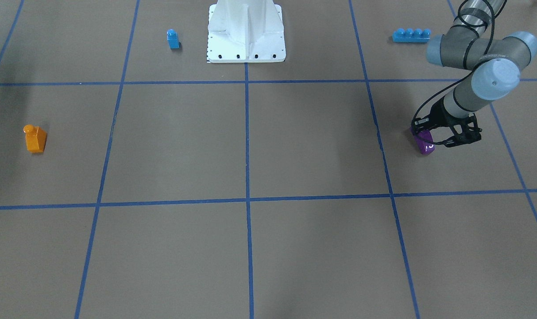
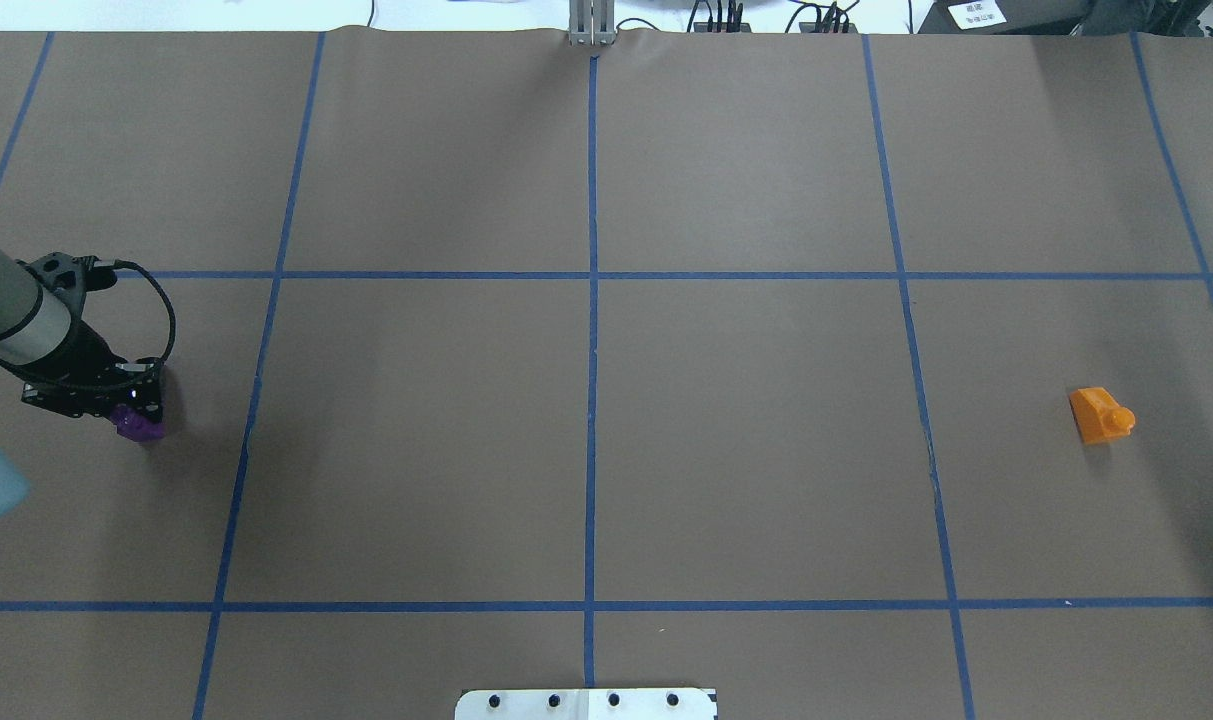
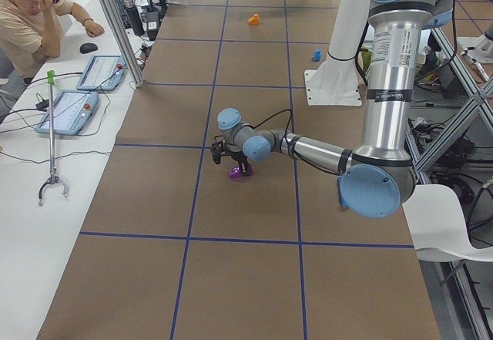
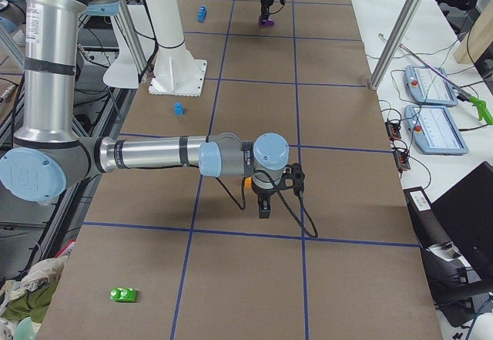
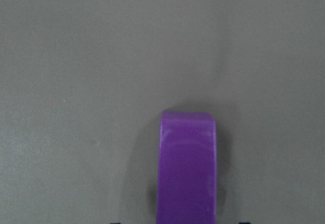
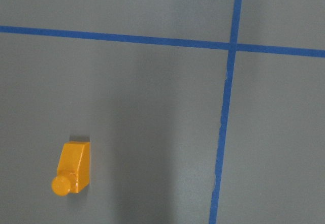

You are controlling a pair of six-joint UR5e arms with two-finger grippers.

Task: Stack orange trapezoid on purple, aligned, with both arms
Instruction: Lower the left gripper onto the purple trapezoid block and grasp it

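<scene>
The purple block [image 1: 424, 144] lies on the brown table at the robot's left side. It also shows in the overhead view [image 2: 139, 427] and fills the bottom centre of the left wrist view [image 5: 187, 168]. My left gripper [image 1: 430, 138] is low over it and open, with one jaw on each side and a small gap showing. The orange trapezoid [image 1: 35, 139] lies alone at the robot's right side [image 2: 1099, 414], and is seen from above in the right wrist view [image 6: 74, 167]. My right gripper [image 4: 264, 207] shows only in the exterior right view, near the orange trapezoid. It is open.
A small blue single-stud block [image 1: 173, 39] and a long blue brick [image 1: 411, 35] lie either side of the white robot base [image 1: 246, 31]. A green brick [image 4: 123, 294] lies at the table's right end. An operator [image 3: 31, 16] sits by the far side.
</scene>
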